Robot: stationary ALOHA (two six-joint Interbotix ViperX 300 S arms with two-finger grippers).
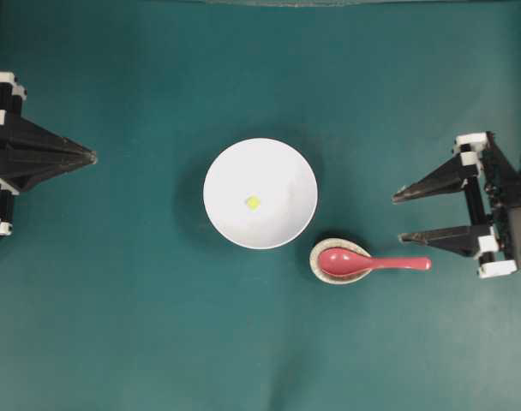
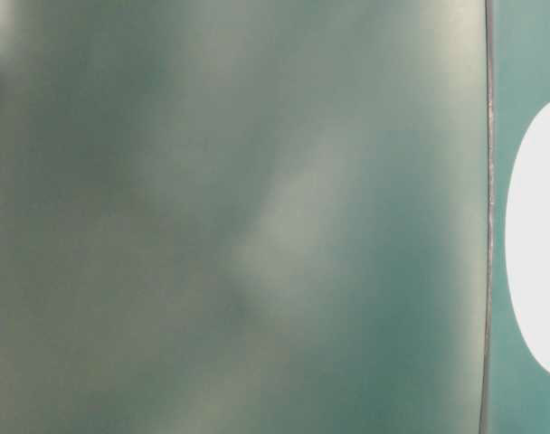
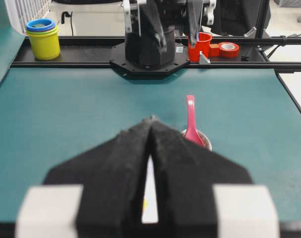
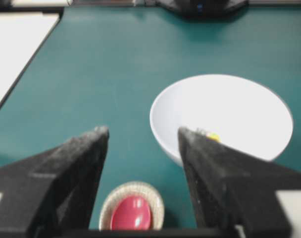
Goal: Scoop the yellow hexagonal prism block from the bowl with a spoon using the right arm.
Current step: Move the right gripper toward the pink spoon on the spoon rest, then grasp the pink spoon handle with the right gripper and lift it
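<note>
Nearest our right wrist camera, the right gripper [image 4: 143, 133] has its jaws spread wide and holds nothing; below them the spoon [image 4: 131, 212] lies with its scoop in a speckled rest [image 4: 111, 203], untouched; so we judge the task barely begun: grasping, dipping and lifting all remain; the yellow hexagonal prism block [image 1: 253, 202] sits near the middle of the bowl [image 1: 222, 175]; our left gripper [image 1: 92, 157] waits well apart, jaws pressed together; overhead we see the whole spoon handle pointing toward the right arm [image 1: 500, 193], which the right wrist view crops; the table-level view is mostly blur.
</note>
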